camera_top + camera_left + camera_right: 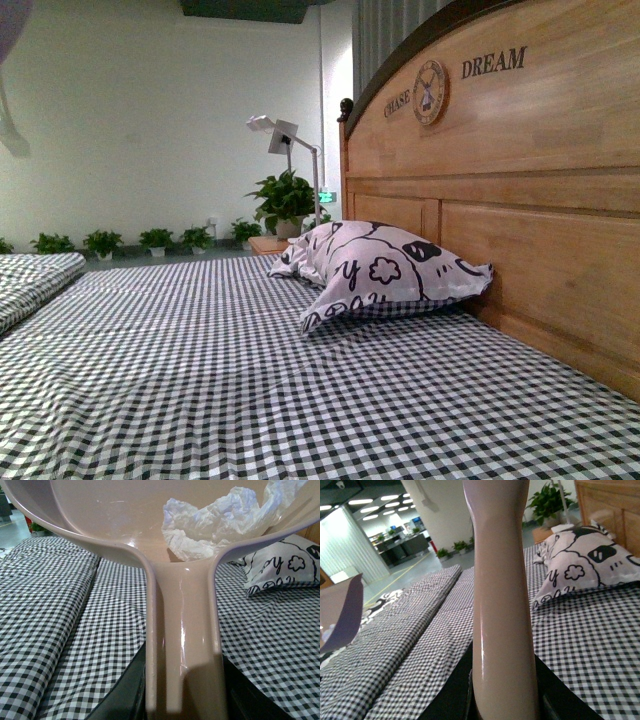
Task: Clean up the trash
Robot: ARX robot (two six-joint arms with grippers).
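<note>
In the left wrist view my left gripper (182,700) is shut on the handle of the pale pinkish dustpan (182,605), held above the checked bed. The trash (215,522), a crumpled white wad of paper, lies inside the pan near where the handle starts. In the right wrist view my right gripper (505,700) is shut on the pinkish brush handle (501,580), which stands up in front of the camera. A corner of the dustpan (340,612) shows at that view's edge. Neither gripper shows in the front view.
A black-and-white checked sheet (250,380) covers the bed. A white pillow with black cartoon prints (385,270) leans on the wooden headboard (520,190). A folded checked quilt (30,280) lies at the left. Potted plants (285,200) and a lamp stand behind.
</note>
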